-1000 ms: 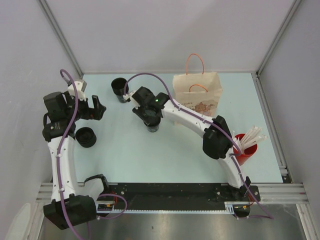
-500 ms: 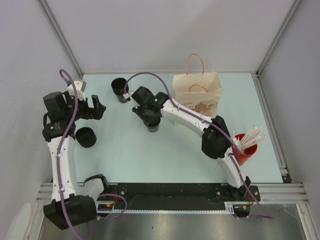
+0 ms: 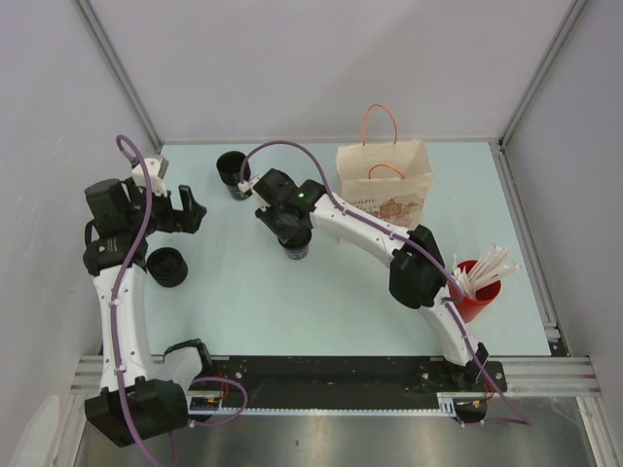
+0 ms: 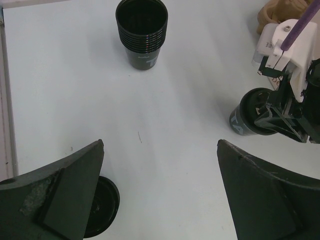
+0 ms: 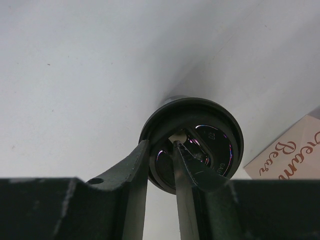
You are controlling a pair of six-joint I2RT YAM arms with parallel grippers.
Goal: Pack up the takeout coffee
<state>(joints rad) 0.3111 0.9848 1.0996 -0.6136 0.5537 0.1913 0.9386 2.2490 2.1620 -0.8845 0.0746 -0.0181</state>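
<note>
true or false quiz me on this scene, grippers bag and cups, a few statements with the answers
1. The left gripper is open and empty. True.
2. The paper bag lies flat on the table. False: it stands upright, handles up.
3. The right gripper is slightly open over the lidded cup. True.
4. The red cup is empty. False: white sticks poke out of it.
</note>
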